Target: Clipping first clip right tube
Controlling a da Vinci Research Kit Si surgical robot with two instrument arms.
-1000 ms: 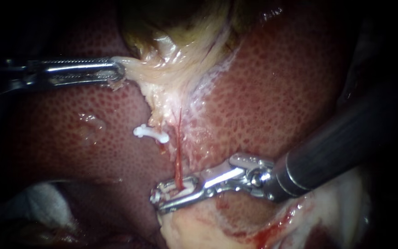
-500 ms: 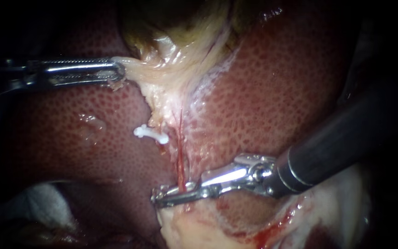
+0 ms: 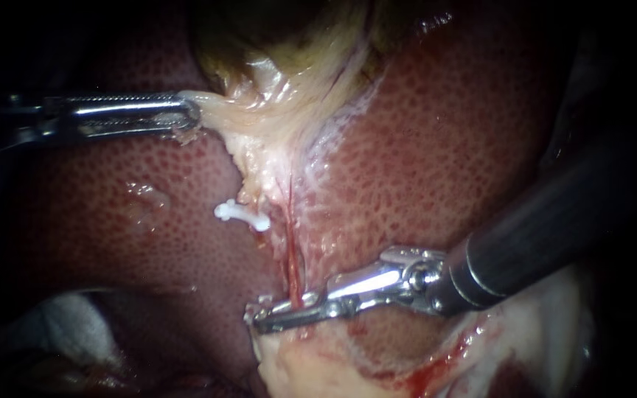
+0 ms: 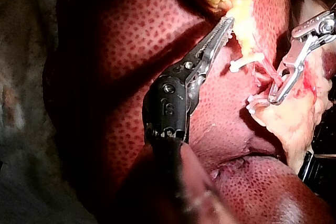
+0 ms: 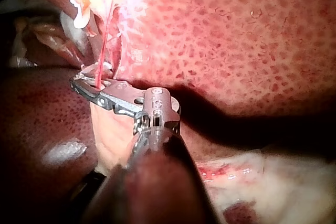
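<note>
**Right jaws close on the red tube, low in the frame**

Left of centre, high up, the left instrument (image 3: 190,118) has its jaws clamped on a tag of pale tissue (image 3: 259,121) below the gallbladder (image 3: 274,37). It draws that tissue out toward the left edge. That looks like the reason for the hold: with the tissue taut, the strands below it fan out over the liver (image 3: 444,147) and can be told apart.

Down the middle runs the right tube (image 3: 290,254), a thin red line from the pale tissue toward the bottom of the frame. Just to its left, on the neighbouring strand, sits a white clip (image 3: 242,214).

The right instrument (image 3: 258,315) comes in from the right edge and lies almost level across lower centre, its jaws squarely across the tube's lower end. The jaws stand on either side of the tube, with a gap still between them.

White plastic (image 3: 265,301) shows at the jaw tips, which I take to be the loaded clip. The right wrist view agrees: the red tube runs straight down between the still parted jaws.

Crossing at a right angle makes sense, since the clip then wraps the whole tube rather than skimming it. By my read the squeeze is the step in hand, and the release comes next, which calls for a clean, gentle opening so nothing tugs on that fine strand
</note>
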